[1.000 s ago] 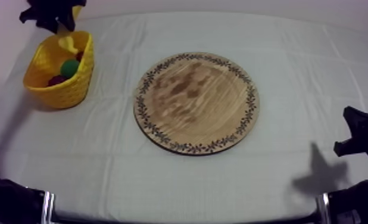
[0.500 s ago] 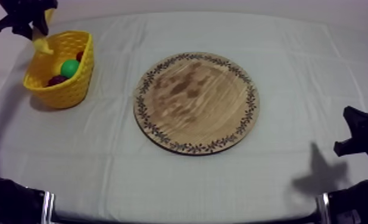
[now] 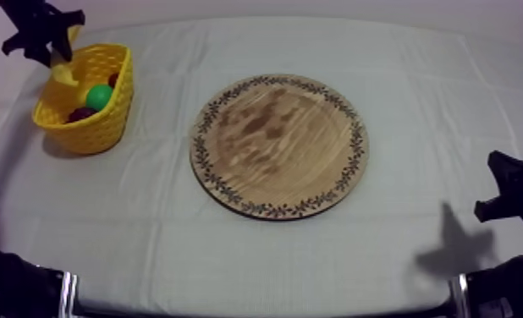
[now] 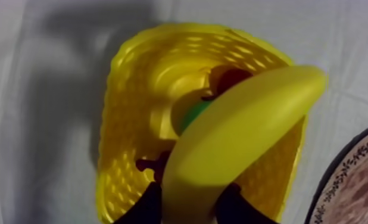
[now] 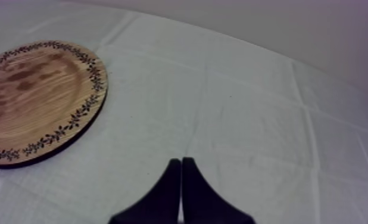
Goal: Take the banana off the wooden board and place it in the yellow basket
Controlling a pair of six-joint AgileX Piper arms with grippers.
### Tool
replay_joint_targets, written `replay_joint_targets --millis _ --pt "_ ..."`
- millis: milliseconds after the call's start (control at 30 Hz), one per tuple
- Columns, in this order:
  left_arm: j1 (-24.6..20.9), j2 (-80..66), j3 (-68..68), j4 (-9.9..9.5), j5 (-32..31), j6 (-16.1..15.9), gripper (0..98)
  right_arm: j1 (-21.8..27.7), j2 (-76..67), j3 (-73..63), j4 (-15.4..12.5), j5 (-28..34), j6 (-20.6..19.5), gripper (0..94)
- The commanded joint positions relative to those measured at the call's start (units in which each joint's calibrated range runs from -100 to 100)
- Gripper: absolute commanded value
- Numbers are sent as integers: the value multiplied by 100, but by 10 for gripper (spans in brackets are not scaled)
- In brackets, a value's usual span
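A: Looking for the banana [image 3: 62, 72] [image 4: 240, 131], where is it?

B: It's over the far-left part of the yellow basket [image 3: 104, 118] [image 4: 121, 119], off the wooden board [image 3: 278, 144] [image 4: 353, 190]. The left fingers [image 3: 43, 41] [image 4: 146, 205] are clamped around its middle, one on each side. One end reaches out across the basket's opening.

A: Is it touching the basket?

B: I cannot tell. Under it, inside the basket, lie a green fruit [image 3: 100, 95] and a dark red fruit [image 3: 80, 112].

A: And the board?

B: It lies bare in the middle of the desk [image 3: 231, 254], well apart from the basket, which stands at the left.

A: What about the other arm?

B: The right fingers [image 3: 510, 194] [image 5: 180, 179] hang well above the desk's right edge, pressed together into a narrow wedge with nothing between them. They point over plain cloth beside the board.
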Motion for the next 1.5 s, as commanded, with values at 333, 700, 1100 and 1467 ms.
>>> replay_joint_targets --millis 333,700,1100,1467 --pt "-104 958 121 229 -770 -220 343 2 0 1 0 1 1 3" --pt "-96 1198 310 331 -857 -461 775 2 0 1 0 1 1 3" --pt "-73 878 466 364 -820 -455 863 2 0 1 0 1 1 3" --pt "204 -281 1193 535 -1279 -377 773 2 0 1 0 1 1 3"
